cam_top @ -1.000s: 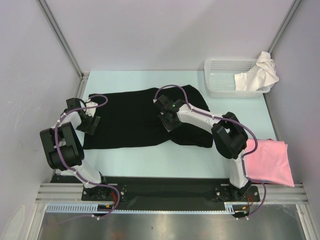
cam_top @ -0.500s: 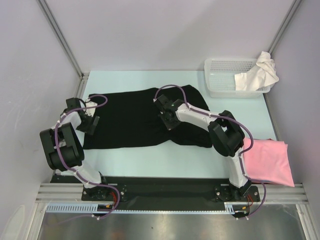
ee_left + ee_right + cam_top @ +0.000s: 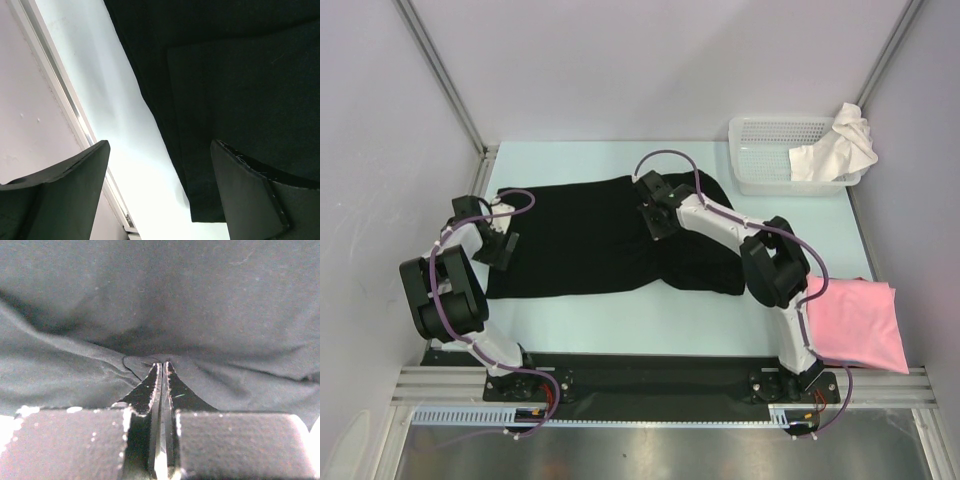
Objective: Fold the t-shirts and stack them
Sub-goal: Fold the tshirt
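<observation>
The large black t-shirt (image 3: 580, 240) lies spread flat across the middle of the table. My left gripper (image 3: 503, 246) is open at the shirt's left edge. In the left wrist view (image 3: 160, 190) the shirt's edge and corner (image 3: 210, 150) lie between the spread fingers, with nothing gripped. My right gripper (image 3: 655, 222) is shut, its tips down on the middle of the black shirt. In the right wrist view (image 3: 162, 365) wrinkles in the cloth (image 3: 200, 300) run toward the closed tips. A folded pink t-shirt (image 3: 860, 325) lies at the near right. A white t-shirt (image 3: 835, 150) hangs over the basket's right end.
A white mesh basket (image 3: 770, 150) stands at the back right corner. Grey walls with metal frame posts close in the left, back and right sides. The left wall rail (image 3: 60, 95) runs close beside my left gripper.
My right gripper has slid away from me across the black shirt, toward its back edge. The left arm has not moved.
</observation>
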`<state>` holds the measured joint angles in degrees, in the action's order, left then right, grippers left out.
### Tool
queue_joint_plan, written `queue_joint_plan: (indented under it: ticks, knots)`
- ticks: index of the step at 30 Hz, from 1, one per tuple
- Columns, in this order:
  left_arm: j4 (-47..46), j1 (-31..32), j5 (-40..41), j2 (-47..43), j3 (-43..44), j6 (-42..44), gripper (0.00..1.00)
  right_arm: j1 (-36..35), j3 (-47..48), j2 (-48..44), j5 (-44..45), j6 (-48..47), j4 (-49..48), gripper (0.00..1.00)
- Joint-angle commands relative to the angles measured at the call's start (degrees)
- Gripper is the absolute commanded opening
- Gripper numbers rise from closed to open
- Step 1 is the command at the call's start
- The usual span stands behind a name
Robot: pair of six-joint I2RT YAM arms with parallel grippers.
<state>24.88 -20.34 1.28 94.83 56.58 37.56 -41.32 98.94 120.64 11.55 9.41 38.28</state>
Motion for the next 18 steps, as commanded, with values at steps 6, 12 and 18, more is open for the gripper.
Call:
queue_joint_plan:
  ticks: [6,12,18]
  knots:
    - [4.29,-0.05,-5.57,-5.17,-0.06,2.68,0.88,0.54,-0.04,-2.59,-3.91,1.05,1.27,0.55]
    - [14.30,-0.05,-11.30,-11.06,-0.15,6.81,0.90,5.97,-15.23,-17.96,0.93,9.29,1.71,0.61]
    - [15.55,1.87,-7.71,-17.39,-9.37,12.53,0.92,18.97,-40.29,-34.31,-9.43,17.74,-2.07,0.62]
